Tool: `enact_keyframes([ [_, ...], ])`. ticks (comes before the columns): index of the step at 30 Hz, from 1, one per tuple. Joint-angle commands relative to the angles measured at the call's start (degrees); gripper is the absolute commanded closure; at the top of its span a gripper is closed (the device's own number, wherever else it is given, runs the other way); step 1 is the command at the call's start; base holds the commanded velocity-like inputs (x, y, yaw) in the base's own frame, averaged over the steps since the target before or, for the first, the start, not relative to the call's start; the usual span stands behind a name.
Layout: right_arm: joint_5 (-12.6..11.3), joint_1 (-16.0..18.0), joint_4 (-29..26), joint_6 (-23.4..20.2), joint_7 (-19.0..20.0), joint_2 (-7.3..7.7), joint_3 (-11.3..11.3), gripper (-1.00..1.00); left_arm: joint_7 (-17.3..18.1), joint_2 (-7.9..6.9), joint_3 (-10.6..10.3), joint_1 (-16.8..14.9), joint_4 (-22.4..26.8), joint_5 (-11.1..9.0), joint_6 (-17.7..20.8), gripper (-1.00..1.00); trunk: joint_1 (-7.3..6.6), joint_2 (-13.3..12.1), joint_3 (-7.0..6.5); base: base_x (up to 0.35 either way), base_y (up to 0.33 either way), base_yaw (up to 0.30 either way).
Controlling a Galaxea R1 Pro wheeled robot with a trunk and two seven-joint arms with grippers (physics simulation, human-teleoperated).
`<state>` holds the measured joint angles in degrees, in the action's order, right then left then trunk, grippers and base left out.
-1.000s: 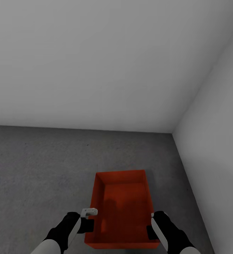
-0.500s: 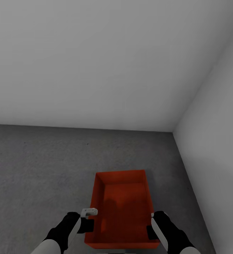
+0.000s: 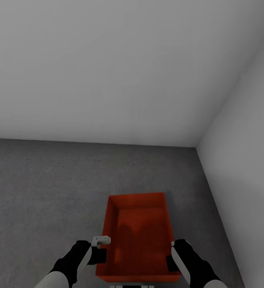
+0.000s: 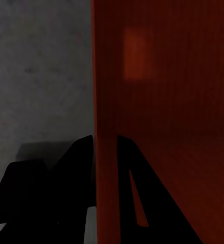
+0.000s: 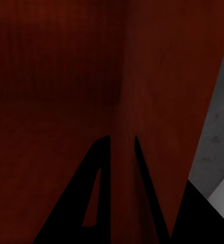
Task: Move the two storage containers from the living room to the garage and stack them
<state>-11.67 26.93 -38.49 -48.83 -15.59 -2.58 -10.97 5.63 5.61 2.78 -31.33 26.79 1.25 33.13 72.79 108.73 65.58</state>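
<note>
Red-orange container (image 3: 137, 236) over grey floor (image 3: 44, 192), walls pinched by left tool (image 4: 106, 152) and right tool (image 5: 123, 147).

- Bin (image 3: 141, 232): smooth, matt red-orange walls, plastic-looking.
- Floor (image 3: 48, 188): rough, speckled grey concrete.
- Walls (image 3: 108, 68): plain, smooth, matt pale grey.
- End effectors: matt black.

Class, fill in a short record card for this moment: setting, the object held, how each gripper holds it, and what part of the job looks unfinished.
Setting: garage corner, pale walls, grey concrete floor
Object: one red-orange storage container, open top, nothing inside
Left gripper: clamped on the container's left wall, one finger outside, one inside
Right gripper: clamped on the right wall likewise
Unfinished: second container not stacked here
</note>
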Motion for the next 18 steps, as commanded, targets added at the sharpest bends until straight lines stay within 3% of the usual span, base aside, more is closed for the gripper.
enact_keyframes([
  [1, -3.71, 0.05, -0.10, 0.49, -0.23, -0.85, -0.11, 1.00, 0.12, 0.12, -0.19, 0.04, 0.04, -0.59, 0.35, 1.00, -0.01, 0.02, 0.13, 0.000, 0.000, 0.000],
  [18, -3.71, 0.05, -0.10, 0.49, -0.23, -0.85, -0.11, 1.00, 0.10, 0.11, -0.15, 0.04, 0.05, -0.63, 0.35, 1.00, -0.01, 0.02, 0.72, 0.000, 0.000, 0.000],
])
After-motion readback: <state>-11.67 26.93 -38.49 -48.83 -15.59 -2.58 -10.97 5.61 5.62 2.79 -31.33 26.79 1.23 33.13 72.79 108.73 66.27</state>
